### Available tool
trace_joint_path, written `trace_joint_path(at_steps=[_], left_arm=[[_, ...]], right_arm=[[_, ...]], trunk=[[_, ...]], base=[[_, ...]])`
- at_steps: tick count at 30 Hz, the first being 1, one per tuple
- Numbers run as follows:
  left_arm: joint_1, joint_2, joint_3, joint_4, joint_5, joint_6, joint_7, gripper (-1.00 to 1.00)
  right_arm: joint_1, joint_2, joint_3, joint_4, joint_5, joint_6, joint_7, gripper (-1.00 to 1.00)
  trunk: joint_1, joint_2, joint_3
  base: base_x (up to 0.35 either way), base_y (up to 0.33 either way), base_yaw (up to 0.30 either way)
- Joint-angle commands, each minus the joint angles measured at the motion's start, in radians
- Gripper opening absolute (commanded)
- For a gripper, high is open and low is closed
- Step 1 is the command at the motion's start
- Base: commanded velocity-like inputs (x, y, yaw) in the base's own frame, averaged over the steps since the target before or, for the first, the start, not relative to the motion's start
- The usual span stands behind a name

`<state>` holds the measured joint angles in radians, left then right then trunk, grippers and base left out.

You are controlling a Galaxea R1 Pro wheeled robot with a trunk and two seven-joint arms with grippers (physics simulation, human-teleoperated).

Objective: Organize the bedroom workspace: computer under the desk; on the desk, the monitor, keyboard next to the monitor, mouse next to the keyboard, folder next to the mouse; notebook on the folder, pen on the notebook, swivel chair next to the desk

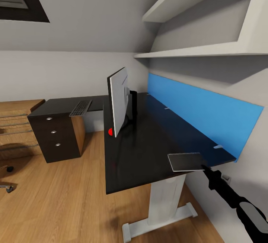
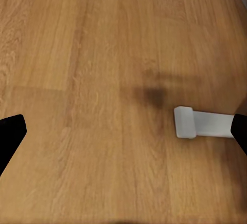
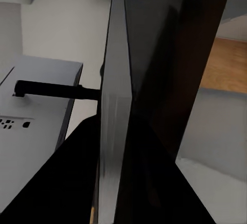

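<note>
Right claw pinches notebook edge above desk.

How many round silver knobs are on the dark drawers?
3, in a column down the drawer unit front: top knob, middle knob, bottom knob.

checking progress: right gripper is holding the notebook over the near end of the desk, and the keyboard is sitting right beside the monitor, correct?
Not quite. The right gripper does hold the notebook over the near end of the desk, but the keyboard isn't beside the monitor. The head view shows it on the desk's side wing, above the drawer unit.
</note>
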<state>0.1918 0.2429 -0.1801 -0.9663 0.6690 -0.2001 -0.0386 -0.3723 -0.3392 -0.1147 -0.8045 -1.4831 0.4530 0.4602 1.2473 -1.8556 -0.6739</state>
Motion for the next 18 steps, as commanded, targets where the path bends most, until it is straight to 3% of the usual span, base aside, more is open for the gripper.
trace_joint_path(at_steps=[1, 8, 10, 18], left_arm=[[0.000, 0.001, -0.003, 0.000, 0.011, -0.004, -0.003, 1.00], [0.000, 0.001, -0.003, 0.000, 0.012, -0.002, -0.003, 1.00], [0.000, 0.001, -0.003, 0.000, 0.012, -0.002, -0.003, 1.00], [0.000, 0.001, -0.002, 0.000, 0.012, -0.002, -0.003, 1.00]], right_arm=[[0.000, 0.000, -0.002, 0.001, -0.008, 0.009, -0.002, -1.00], [0.000, 0.000, 0.005, -0.017, -0.004, 0.009, -0.002, -1.00], [0.000, 0.004, 0.009, -0.080, 0.000, 0.009, -0.020, -1.00], [0.000, 0.050, 0.027, -0.156, 0.064, 0.014, -0.039, -1.00]], trunk=[[-0.004, 0.007, 0.002], [-0.031, 0.056, 0.024], [-0.038, 0.070, 0.031], [-0.069, 0.126, 0.056]], base=[[0.000, 0.000, 0.000], [0.000, 0.000, 0.000], [0.000, 0.000, 0.000], [0.000, 0.000, 0.000]])
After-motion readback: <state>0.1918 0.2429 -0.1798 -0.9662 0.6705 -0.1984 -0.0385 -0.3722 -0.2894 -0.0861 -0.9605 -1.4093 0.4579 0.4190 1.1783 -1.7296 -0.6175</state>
